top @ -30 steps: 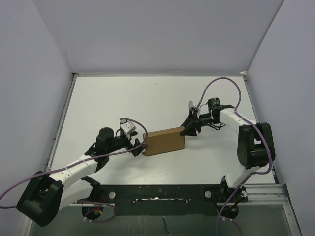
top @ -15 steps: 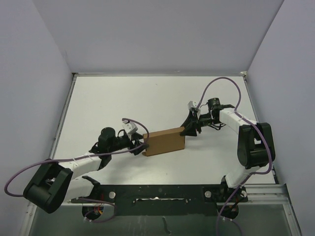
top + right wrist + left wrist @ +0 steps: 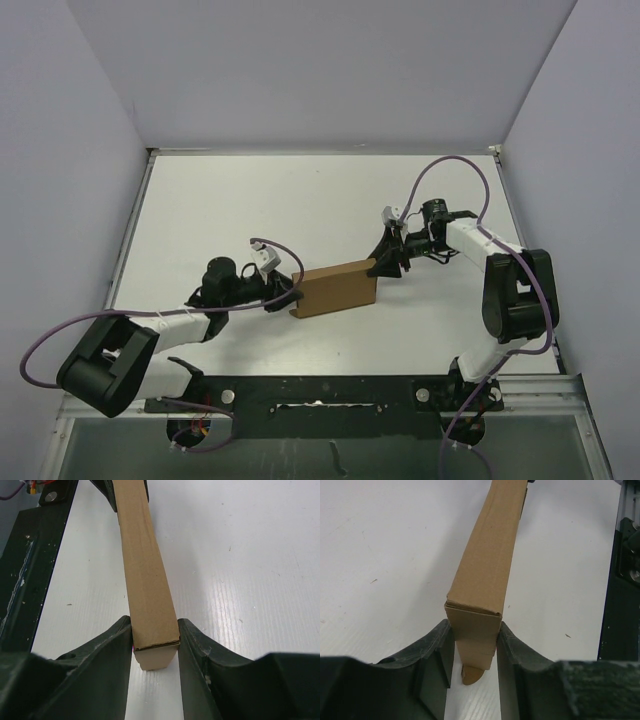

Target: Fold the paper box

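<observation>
The paper box [image 3: 335,288] is a thin brown cardboard box folded shut, standing on a long edge across the middle of the table. My left gripper [image 3: 287,298] is at its left end. In the left wrist view both fingers press the sides of the box [image 3: 485,570] at that end, so the left gripper [image 3: 474,645] is shut on it. A small rounded tab [image 3: 470,675] sticks out under that end. My right gripper [image 3: 380,265] grips the right end. In the right wrist view its fingers touch both faces of the box [image 3: 145,580], with the right gripper [image 3: 155,645] shut on it.
A black mounting rail [image 3: 330,392] runs along the near edge of the white table, seen also in the wrist views as the rail [image 3: 620,605] and the rail [image 3: 30,555]. Grey walls stand to the left, right and back. Purple cables loop off both arms.
The left gripper's jaws have closed from wide open onto the box's left end, and the left arm's elbow has dropped lower. The right gripper and the box have stayed put.
</observation>
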{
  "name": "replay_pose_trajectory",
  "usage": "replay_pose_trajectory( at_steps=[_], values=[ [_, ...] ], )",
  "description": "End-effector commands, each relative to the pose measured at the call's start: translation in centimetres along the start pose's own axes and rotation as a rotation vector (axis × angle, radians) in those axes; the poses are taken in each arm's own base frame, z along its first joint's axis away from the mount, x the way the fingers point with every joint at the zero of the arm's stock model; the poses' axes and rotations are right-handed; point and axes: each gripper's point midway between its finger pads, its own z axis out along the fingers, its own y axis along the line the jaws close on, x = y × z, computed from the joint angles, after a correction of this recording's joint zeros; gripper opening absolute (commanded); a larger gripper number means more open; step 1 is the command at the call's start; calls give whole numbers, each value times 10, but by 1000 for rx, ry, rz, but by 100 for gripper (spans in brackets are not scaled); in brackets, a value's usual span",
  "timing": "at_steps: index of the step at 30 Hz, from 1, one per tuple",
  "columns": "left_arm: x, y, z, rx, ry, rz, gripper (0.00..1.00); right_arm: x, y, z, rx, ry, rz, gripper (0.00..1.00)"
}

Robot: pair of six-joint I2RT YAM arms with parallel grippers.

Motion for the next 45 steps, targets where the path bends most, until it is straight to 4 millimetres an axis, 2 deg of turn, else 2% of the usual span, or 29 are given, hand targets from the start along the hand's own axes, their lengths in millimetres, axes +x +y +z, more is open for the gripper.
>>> replay_pose_trajectory(
  at_steps=[1, 4, 7, 14, 17, 22, 27, 30, 32, 34, 37, 40, 45],
  values=[
    [-40, -8, 7, 65, -90, 73, 24, -2, -5, -6, 8, 42, -48, 23],
    [-42, -11, 9, 90, -78, 72, 20, -2, -4, -8, 5, 59, -56, 26],
    [-43, -12, 11, 99, -59, 73, 18, -4, -2, -12, 8, 76, -71, 36],
    [-41, -18, 18, 119, 4, 101, 15, -21, 1, -34, 73, 111, -150, 67],
    [-43, -20, 23, 130, 24, 116, 15, -32, 7, -42, 98, 110, -198, 76],
    [-43, -25, 33, 158, 70, 138, 13, -48, 15, -51, 120, 122, -254, 82],
    [-45, -30, 41, 180, 111, 157, 13, -67, 24, -54, 135, 98, -300, 84],
    [-47, -32, 45, 188, 127, 164, 13, -85, 30, -50, 155, 68, -359, 85],
    [-48, -33, 48, 197, 137, 167, 13, -92, 33, -41, 161, 57, -370, 97],
    [-50, -35, 50, 207, 148, 174, 13, -97, 44, -31, 104, 2, -316, 98],
    [-54, -38, 55, 223, 162, 180, 13, -93, 58, -11, -22, 10, -306, 98],
    [-55, -41, 60, 230, 186, 182, 13, -77, 48, 1, 9, 54, -233, 99],
    [-61, -47, 74, 241, 197, 198, 13, -69, 45, 16, 23, 70, -195, 98]
  ],
)
